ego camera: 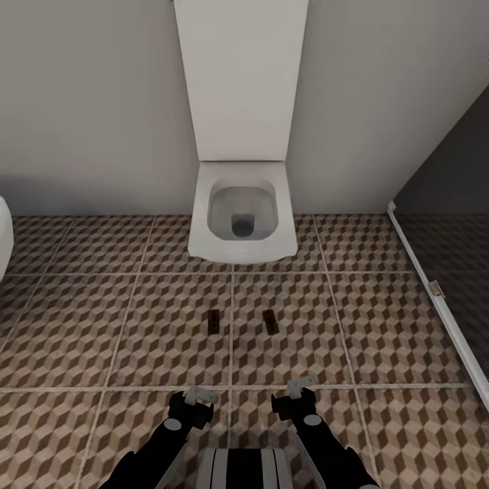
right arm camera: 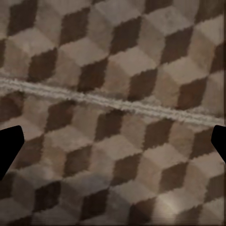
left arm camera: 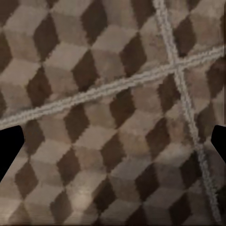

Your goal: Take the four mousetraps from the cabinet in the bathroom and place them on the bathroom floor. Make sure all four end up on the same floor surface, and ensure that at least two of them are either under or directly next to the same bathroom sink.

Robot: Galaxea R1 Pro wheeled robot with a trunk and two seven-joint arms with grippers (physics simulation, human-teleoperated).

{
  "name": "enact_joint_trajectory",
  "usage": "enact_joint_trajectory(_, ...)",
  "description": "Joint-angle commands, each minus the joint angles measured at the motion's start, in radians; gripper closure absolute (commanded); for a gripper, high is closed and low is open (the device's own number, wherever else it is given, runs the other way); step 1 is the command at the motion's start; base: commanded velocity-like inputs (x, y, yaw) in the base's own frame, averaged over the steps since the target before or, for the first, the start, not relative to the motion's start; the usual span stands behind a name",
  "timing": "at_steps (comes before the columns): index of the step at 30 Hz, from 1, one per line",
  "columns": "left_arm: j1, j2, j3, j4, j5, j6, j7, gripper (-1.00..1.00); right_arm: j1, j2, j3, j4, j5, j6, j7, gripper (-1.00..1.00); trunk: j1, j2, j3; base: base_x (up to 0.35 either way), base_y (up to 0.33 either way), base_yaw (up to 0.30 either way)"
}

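The bathroom floor (ego camera: 136, 319) of cube-patterned tiles spread across the head view, with the white square toilet (ego camera: 242, 210) against the wall ahead, a dark glass panel with a pale frame (ego camera: 435, 292) at the right, and a sliver of a white rounded fixture (ego camera: 4, 238) at the left edge. No cabinet appeared in this view.

The main risk, as I judged it, lay in placement: two mousetraps lay on the tiles in front of the toilet, well apart from any basin visible here. If these were left where they were and the other two fared no better, the condition of two traps under or beside the same sink would fail. A second risk was the base rolling forward over them, since they lay directly ahead, between the robot and the toilet bowl.

Both arms were held low and forward at the bottom of the head view, wrists bent so the grippers pointed down at the floor. The left gripper (ego camera: 197, 401) and the right gripper (ego camera: 297, 392) each had their fingers spread wide with nothing between them; each wrist view showed bare tile and grout between dark fingertips at the frame's edges.

The left mousetrap (ego camera: 213, 321) and the right mousetrap (ego camera: 271, 320) lay flat, near each other, on either side of a grout line.
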Motion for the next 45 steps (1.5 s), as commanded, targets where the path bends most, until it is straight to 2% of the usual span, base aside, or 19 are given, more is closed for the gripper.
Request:
enact_joint_trajectory(1, 0.000, 0.001, -0.004, -0.001, 0.006, 0.005, 0.008, -1.00, 0.000, -0.001, 0.003, -0.002, 0.010, 0.009, -0.005, -1.00, -0.004, 0.007, 0.003, 0.000, 0.000, 0.000)
enact_joint_trajectory(23, 0.000, 0.006, -0.003, -0.004, 0.007, 0.008, 0.008, -1.00, 0.000, -0.001, 0.005, -0.003, 0.010, 0.009, -0.005, -1.00, -0.088, 0.161, 0.072, 0.000, 0.000, 0.000)
enact_joint_trajectory(27, 0.000, 0.017, -0.002, -0.007, 0.007, 0.009, 0.009, -1.00, 0.000, -0.001, 0.005, -0.004, 0.010, 0.005, -0.005, -1.00, -0.104, 0.189, 0.084, 0.000, 0.000, 0.000)
enact_joint_trajectory(32, 0.000, 0.042, -0.002, -0.017, 0.010, 0.009, 0.009, -1.00, 0.000, -0.002, 0.005, -0.005, 0.010, -0.050, -0.004, -1.00, -0.123, 0.224, 0.100, 0.000, 0.000, 0.000)
enact_joint_trajectory(39, 0.000, 0.063, -0.001, -0.023, 0.011, 0.007, 0.009, -1.00, 0.000, -0.006, 0.005, -0.005, 0.010, -0.076, -0.004, -1.00, -0.150, 0.273, 0.122, 0.000, 0.000, 0.000)
enact_joint_trajectory(45, 0.000, 0.084, -0.002, -0.023, 0.012, 0.005, 0.009, -1.00, 0.000, -0.039, 0.006, -0.004, 0.007, -0.081, 0.007, -1.00, -0.173, 0.315, 0.141, 0.000, 0.000, 0.000)
